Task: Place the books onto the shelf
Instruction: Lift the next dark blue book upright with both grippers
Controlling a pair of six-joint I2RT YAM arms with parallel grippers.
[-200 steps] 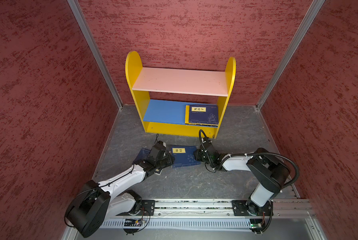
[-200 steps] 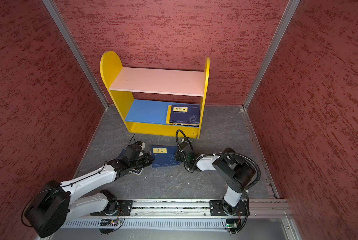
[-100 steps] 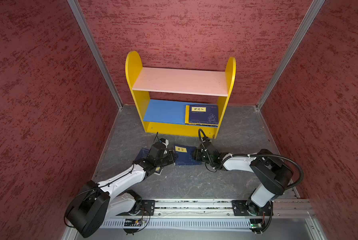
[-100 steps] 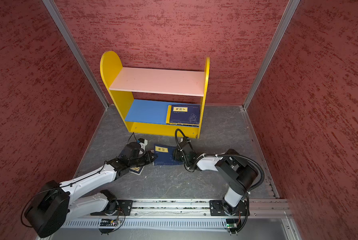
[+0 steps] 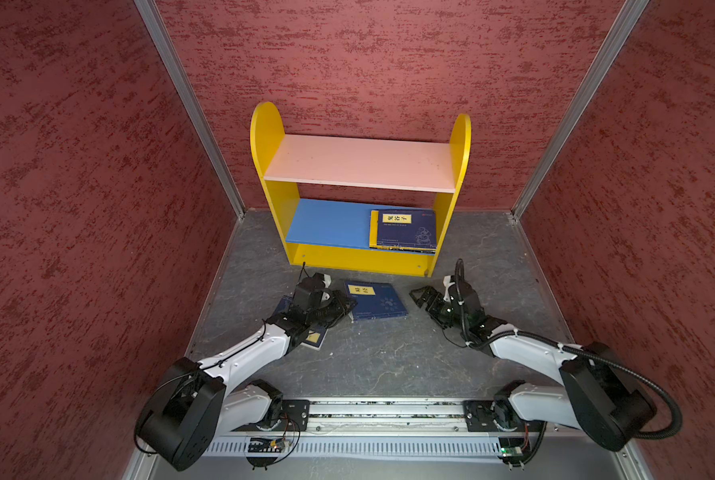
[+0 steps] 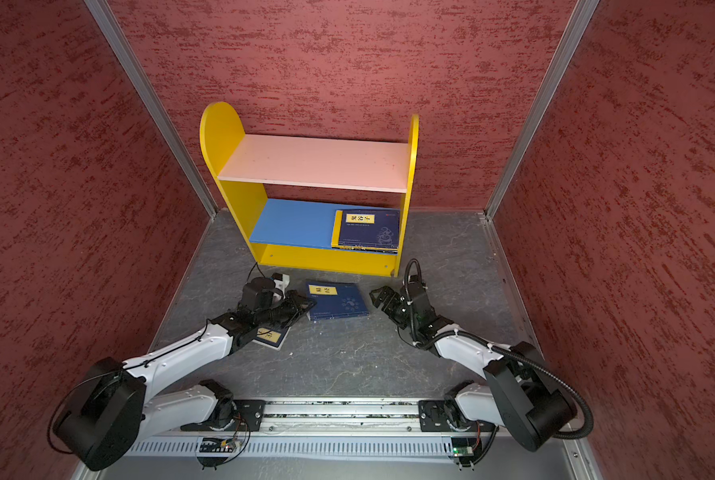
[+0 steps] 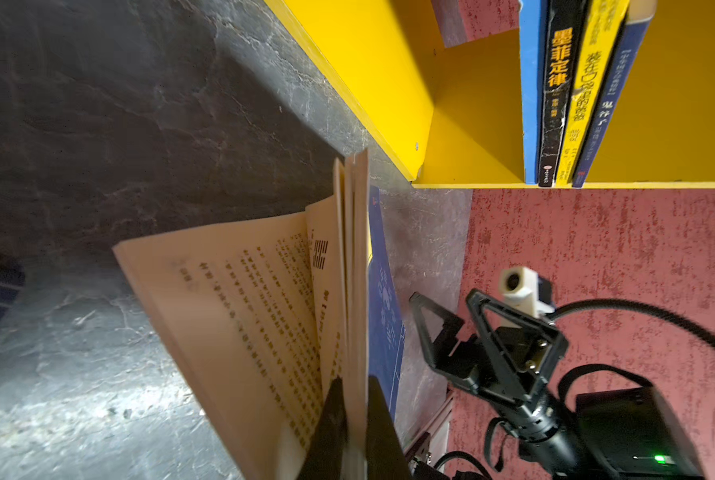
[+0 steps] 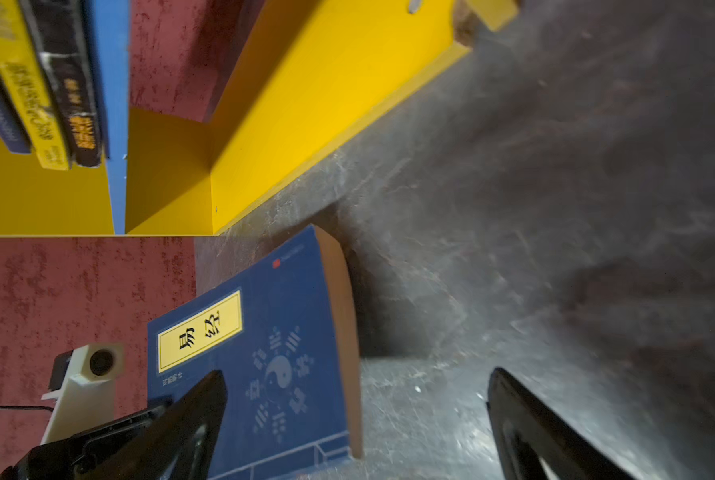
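Observation:
The shelf (image 5: pixel 360 162) (image 6: pixel 314 160) stands at the back wall. A stack of books topped by a navy one (image 5: pixel 405 228) lies on its blue lower board; the left wrist view shows black (image 7: pixel 555 83) and yellow (image 7: pixel 588 91) spines there. A navy book with a yellow label (image 5: pixel 374 301) (image 8: pixel 272 345) is held up off the floor before the shelf. My left gripper (image 5: pixel 347 309) (image 7: pixel 355 415) is shut on its left edge, pinching the cover and some pages while the other pages (image 7: pixel 256 299) fan down. My right gripper (image 5: pixel 420 297) (image 8: pixel 355 415) stands open just right of it, not touching.
Another navy book (image 5: pixel 316 338) (image 6: pixel 270 336) lies on the grey floor, partly under my left arm. Red walls close in on three sides. The arms' rail (image 5: pixel 389 409) runs along the front edge.
My right gripper has opened wide and drawn back a little to the right, off the held book's right edge. My left gripper has closed further on its left edge.

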